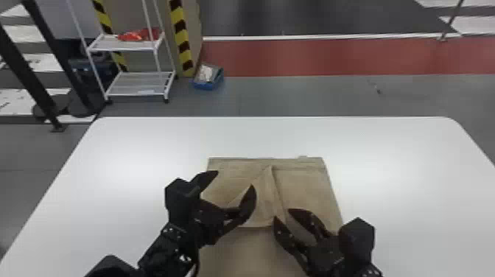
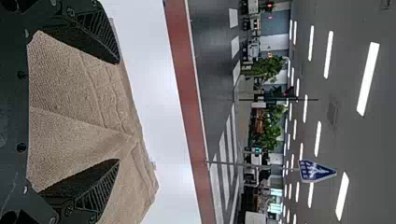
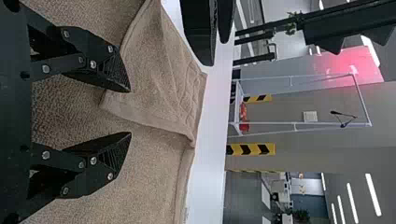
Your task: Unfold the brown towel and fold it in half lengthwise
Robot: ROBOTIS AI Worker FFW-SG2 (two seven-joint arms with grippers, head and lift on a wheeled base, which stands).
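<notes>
Brown towel (image 1: 307, 188) is center tabletop (image 1: 405, 191), near side, partly spread w/ a loose flap creased on top, the crease rising to a point close to the far edge. Layer edge runs crosswise b/w the end effectors; more cloth lies on the robot's side of it. Small pale tab (image 1: 302, 157) pokes out at the far edge, right of ctr. L end effector (image 1: 235, 179) hangs over the towel's left part, wide, fingers well apart, empty. R end effector (image 1: 282, 214) is over the middle, closer to the robot, also empty and spread, tips parted w/ cloth beneath. Both arms come in from the bottom edge and block the view of some towel: L covers part of the left border, R part of the lower right. Surroundings, quick: white rack (image 1: 123, 46) stands on the floor past the tabletop, far left, red stuff (image 1: 134, 35) on its upper shelf. Blue bin (image 1: 208, 86) sits on the floor just right of it w/ whitish contents. Yellow-and-black striped post (image 1: 180, 33) rises b/w rack and bin. Black frame (image 1: 27, 79) slants down at far left. Red floor strip (image 1: 331, 57) crosses the bkgd, dark floor area (image 1: 313, 18) beyond. L wrist view adds a blue triangular sign (image 2: 315, 171) and ceiling lights (image 2: 368, 79), all well apart from the towel.
</notes>
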